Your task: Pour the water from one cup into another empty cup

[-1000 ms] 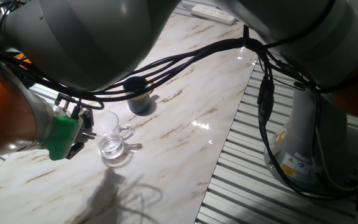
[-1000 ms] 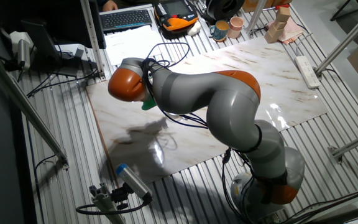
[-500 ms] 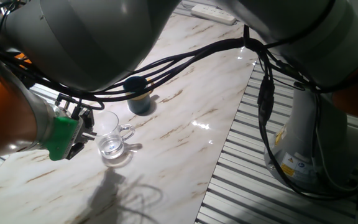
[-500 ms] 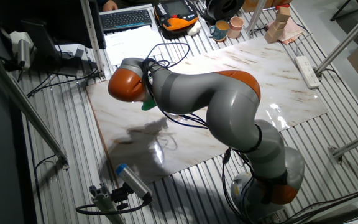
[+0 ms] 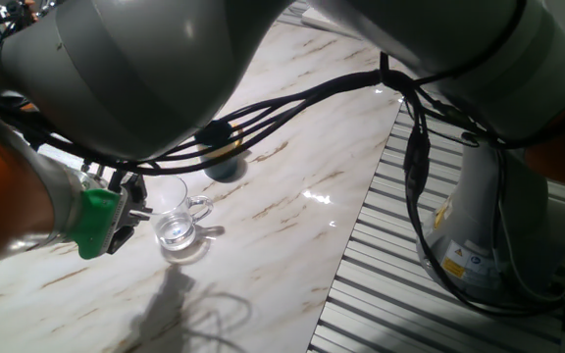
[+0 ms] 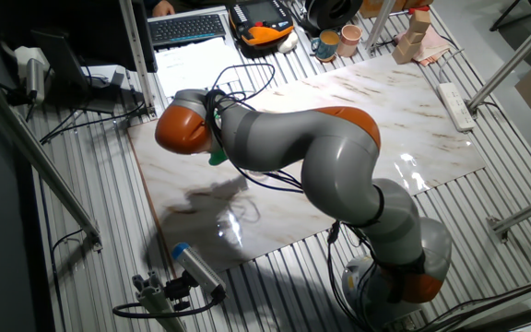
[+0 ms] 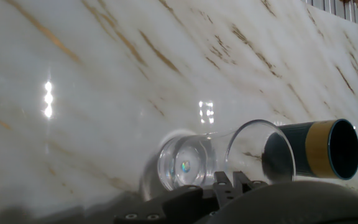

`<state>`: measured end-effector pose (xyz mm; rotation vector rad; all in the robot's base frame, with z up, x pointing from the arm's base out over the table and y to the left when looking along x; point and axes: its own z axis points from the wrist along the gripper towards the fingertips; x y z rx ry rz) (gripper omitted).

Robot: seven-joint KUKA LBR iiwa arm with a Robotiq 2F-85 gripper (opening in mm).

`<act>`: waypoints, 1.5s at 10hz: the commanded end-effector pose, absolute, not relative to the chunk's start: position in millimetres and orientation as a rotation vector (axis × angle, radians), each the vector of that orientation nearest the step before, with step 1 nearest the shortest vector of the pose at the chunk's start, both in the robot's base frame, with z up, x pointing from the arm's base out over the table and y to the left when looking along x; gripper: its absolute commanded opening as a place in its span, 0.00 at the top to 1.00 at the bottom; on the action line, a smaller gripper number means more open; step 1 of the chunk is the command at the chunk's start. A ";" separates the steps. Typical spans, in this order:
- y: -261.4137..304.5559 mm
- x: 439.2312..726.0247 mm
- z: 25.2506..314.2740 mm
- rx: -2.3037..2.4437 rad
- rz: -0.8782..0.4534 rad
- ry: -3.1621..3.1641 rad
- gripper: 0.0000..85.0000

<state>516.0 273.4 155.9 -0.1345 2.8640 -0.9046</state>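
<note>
The glass mug [image 5: 177, 220] stands upright on the marble table [image 5: 292, 211], its loop handle pointing toward the table's middle, with a little water [image 5: 176, 233] pooled at the bottom. In the hand view the same mug [image 7: 222, 162] fills the lower centre, seen tilted because the camera is rolled, with its open rim toward the right.

Just beyond it stands the dark mug [image 5: 224, 167], now mostly hidden in the fixed view behind the cable bundle [image 5: 292, 98]; in the hand view the dark mug [image 7: 316, 149] sits beside the glass rim, its tan band plain to see. The two cups are near each other but apart.

The gripper [image 5: 130, 201], on its green mount, hangs just beside the glass mug on the side away from the handle. Its fingers stand almost together, though only dark parts show at the bottom edge of the hand view, and nothing grips the glass.

Compared with a second ago, the arm has swung a little: its big grey link and cables sit lower across the fixed view, and the orange joint [image 6: 181, 129] has shifted slightly in the other view. The glass mug has not moved. By my judgement the approach is just beginning; grasp, lift and pour all remain.
</note>
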 end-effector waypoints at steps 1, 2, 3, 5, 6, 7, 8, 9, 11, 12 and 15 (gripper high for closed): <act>273.5 516.2 156.0 -0.142 -0.921 2.861 0.80; 272.6 515.9 155.3 -0.148 -0.915 2.863 0.80; 272.2 515.9 154.6 -0.150 -0.910 2.864 0.80; 271.7 515.8 154.1 -0.156 -0.932 2.862 0.80; 271.3 515.8 153.8 -0.156 -0.934 2.861 0.80; 271.0 515.8 153.3 -0.153 -0.933 2.860 0.80; 270.9 516.0 152.6 -0.150 -0.935 2.858 0.80; 270.8 516.2 152.2 -0.150 -0.940 2.857 1.00; 270.7 516.2 151.9 -0.150 -0.944 2.856 1.00; 270.8 516.2 151.9 -0.142 -0.944 2.855 0.80; 270.7 516.3 151.1 -0.127 -0.947 2.851 0.80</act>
